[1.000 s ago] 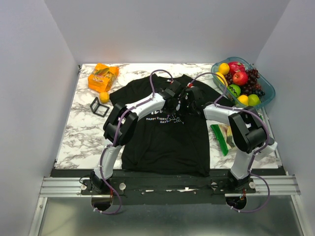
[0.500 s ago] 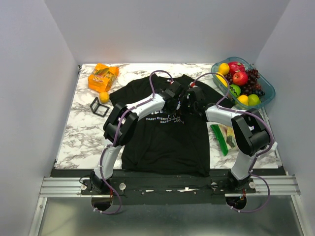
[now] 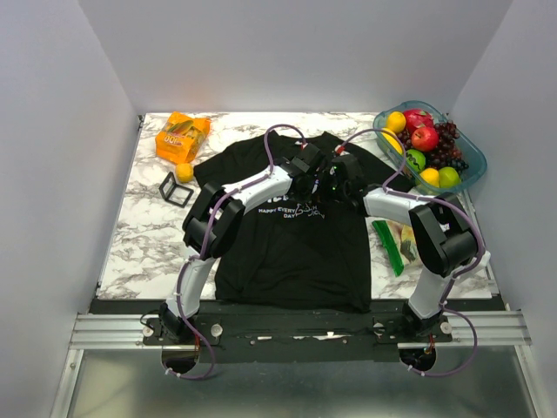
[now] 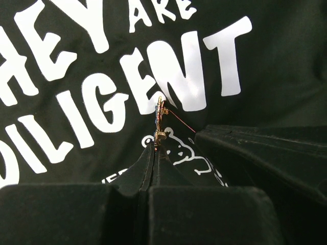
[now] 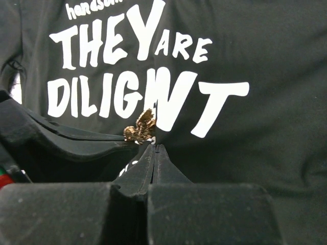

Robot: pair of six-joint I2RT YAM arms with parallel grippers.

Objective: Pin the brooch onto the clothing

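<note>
The black T-shirt (image 3: pixel 287 252) lies flat on the table with its white print up. Both grippers meet over the print. My left gripper (image 4: pixel 155 145) is shut on the small gold brooch (image 4: pixel 159 118), held edge-on above the letters, with its thin pin sticking out to the right. In the right wrist view the brooch (image 5: pixel 140 127) sits at the tip of the left fingers (image 5: pixel 76 138). My right gripper (image 5: pixel 156 146) is shut just beside it, pinching its thin pin. In the top view the left gripper (image 3: pixel 318 185) and the right gripper (image 3: pixel 331 186) almost touch.
A bowl of fruit (image 3: pixel 475 165) stands at the back right. An orange packet (image 3: pixel 181 135), a small orange ball (image 3: pixel 184 171) and a black wire-frame cube (image 3: pixel 177 189) lie at the back left. A green packet (image 3: pixel 392 244) lies right of the shirt.
The right arm's elbow has shifted slightly right and its gripper has moved slightly away from the left one. The left arm has stayed put.
</note>
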